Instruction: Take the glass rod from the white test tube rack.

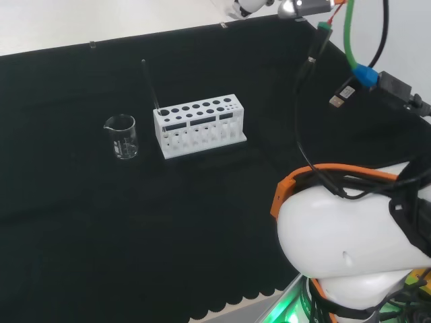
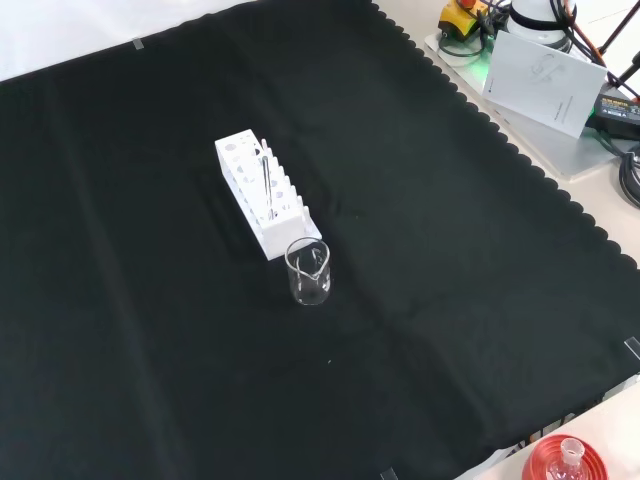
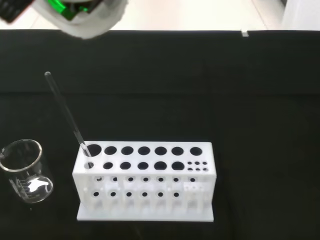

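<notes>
Black-cloth bench – white plastic test tube rack mid-cloth, small clear glass beaker just beside its end. Thin clear glass rod sits in the rack's corner hole nearest the beaker – tilted, top leaning away from the rack. Hand state: cannot tell.

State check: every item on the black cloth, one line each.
Thin clear glass rod: in an end hole of the rack, leaning, untouched.
White plastic test tube rack: upright on the cloth, other holes look empty.
Small clear glass beaker: upright, looks empty, beside the rack's rod end, apart from it.
</notes>
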Robot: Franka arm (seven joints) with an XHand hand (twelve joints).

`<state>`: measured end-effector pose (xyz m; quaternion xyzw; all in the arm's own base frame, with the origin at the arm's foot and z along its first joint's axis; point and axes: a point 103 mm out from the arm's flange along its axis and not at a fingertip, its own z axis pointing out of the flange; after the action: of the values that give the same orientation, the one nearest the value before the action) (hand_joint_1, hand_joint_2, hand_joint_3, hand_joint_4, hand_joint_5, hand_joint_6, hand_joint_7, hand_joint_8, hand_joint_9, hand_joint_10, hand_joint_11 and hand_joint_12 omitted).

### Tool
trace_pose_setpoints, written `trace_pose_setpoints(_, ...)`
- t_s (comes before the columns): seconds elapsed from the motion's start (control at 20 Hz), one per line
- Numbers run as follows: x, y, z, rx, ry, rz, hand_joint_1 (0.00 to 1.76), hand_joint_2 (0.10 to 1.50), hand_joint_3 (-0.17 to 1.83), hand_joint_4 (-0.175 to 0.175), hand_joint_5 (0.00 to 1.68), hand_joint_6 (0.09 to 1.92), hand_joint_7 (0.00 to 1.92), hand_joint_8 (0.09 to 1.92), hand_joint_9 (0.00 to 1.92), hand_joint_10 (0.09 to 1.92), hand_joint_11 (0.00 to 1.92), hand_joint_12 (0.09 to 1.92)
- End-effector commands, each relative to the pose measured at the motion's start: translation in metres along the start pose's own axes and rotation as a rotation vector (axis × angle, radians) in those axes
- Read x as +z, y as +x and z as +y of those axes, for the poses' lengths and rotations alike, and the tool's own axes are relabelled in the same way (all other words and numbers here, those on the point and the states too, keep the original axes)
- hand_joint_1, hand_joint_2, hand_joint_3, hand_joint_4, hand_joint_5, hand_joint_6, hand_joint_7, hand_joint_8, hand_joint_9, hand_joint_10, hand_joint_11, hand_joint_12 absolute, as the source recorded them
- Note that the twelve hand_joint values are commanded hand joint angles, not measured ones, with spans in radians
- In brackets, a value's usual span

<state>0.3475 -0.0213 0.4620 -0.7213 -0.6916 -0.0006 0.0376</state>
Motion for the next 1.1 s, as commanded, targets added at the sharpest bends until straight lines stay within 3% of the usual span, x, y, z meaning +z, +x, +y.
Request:
trace_pose_setpoints(0.05,0.013,0.008,0.019,-0.031,-0.009,0.029,0.93,0.62,0.59,-0.175,0.78,0.90,1.12,0.76,1.23,0.62,1.08,1.16)
trace_pose_setpoints(0.3,0.026,0.012,0.032,-0.075,0.007,0.065,0.95,0.60,0.62,-0.175,0.84,0.89,1.18,0.74,1.30,0.57,1.18,1.08)
trace_pose_setpoints(1.1,0.071,0.038,0.079,-0.152,0.101,0.058,0.99,0.59,0.63,-0.175,0.91,0.88,1.23,0.73,1.37,0.52,1.29,0.99)
